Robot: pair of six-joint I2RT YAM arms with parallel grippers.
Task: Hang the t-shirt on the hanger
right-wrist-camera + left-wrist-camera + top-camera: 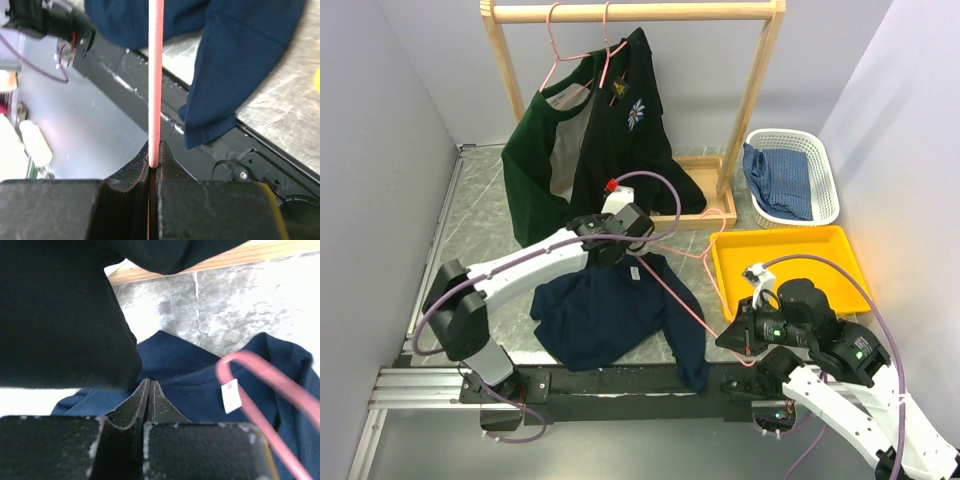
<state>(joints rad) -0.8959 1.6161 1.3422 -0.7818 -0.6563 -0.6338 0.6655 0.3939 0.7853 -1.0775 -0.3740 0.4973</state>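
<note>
Right gripper (pixel 154 156) clamps the hanger (pixel 156 75) steady while left gripper (pixel 149 386) pinches the shirt (pixel 197 385) collar, likely for threading.

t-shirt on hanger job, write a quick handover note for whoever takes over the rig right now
Left gripper: shut on the t-shirt at its collar.
Right gripper: shut on the hanger wire.
The t-shirt lies on the table, one sleeve over the near edge. The hanger's far end sits at the neck by the white label.
Done: both grasps made.
Left: work the hanger into both shoulders.
</note>
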